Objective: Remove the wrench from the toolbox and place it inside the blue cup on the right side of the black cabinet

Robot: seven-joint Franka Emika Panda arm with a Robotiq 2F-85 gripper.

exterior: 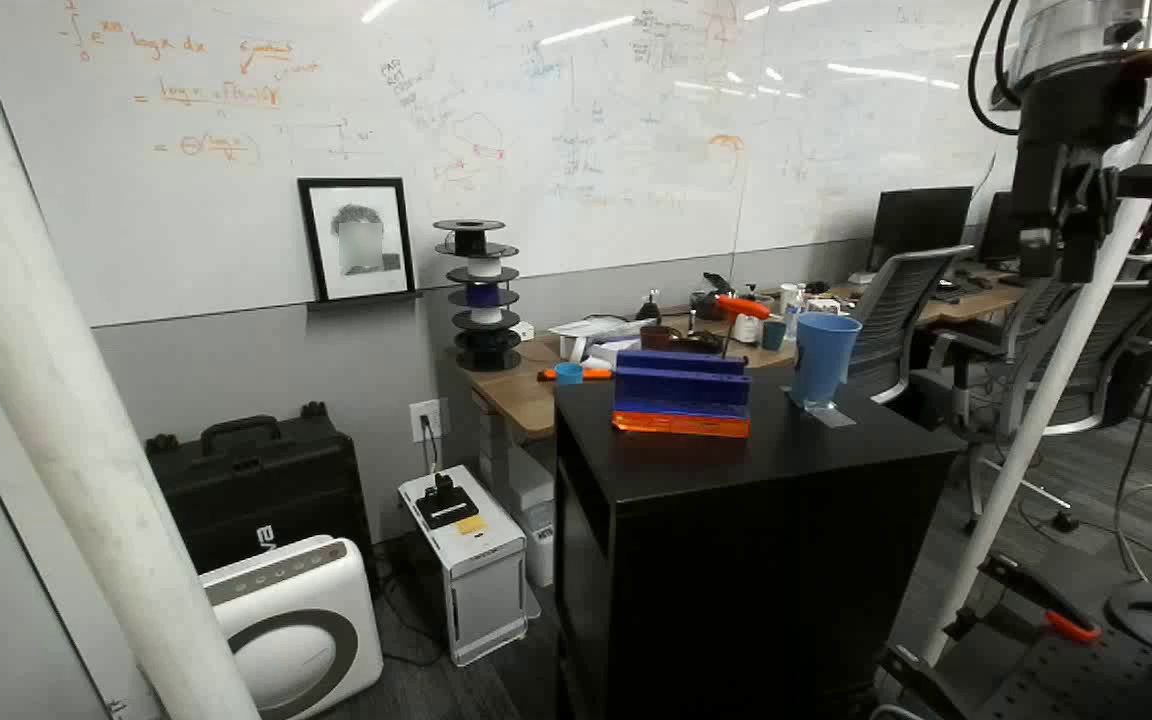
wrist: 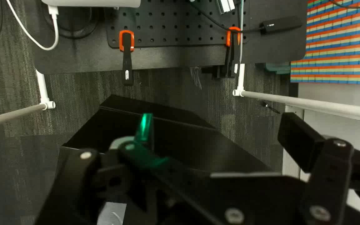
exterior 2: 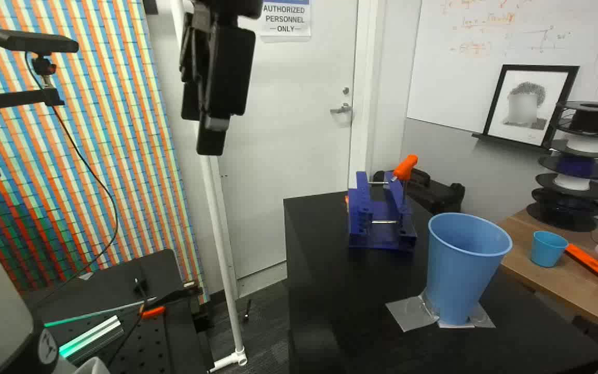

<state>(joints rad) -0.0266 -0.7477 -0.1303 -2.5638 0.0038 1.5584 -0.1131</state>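
Note:
The wrench, an orange handle (exterior: 742, 307) on a thin metal shaft, stands upright at the edge of the blue toolbox (exterior: 681, 395) with its orange-red band. Both show in an exterior view too: the wrench (exterior 2: 406, 167) and the toolbox (exterior 2: 359, 213). The toolbox rests on top of the black cabinet (exterior: 756, 580). The tall blue cup (exterior 2: 462, 280) stands upright on the cabinet, apart from the toolbox, on grey tape. My gripper (exterior: 1061, 255) hangs high, away from all of these. In the wrist view the gripper (wrist: 222, 135) is wide open and empty; wrench, toolbox and cup are out of view there.
A wooden desk (exterior 2: 532, 270) with a smaller blue cup (exterior 2: 547, 249) and spools (exterior 2: 574, 182) stands behind the cabinet. A white pole (exterior 2: 216, 218) rises near the gripper. A black perforated table (wrist: 173, 28) with orange-black clamps (wrist: 127, 56) lies beside the cabinet.

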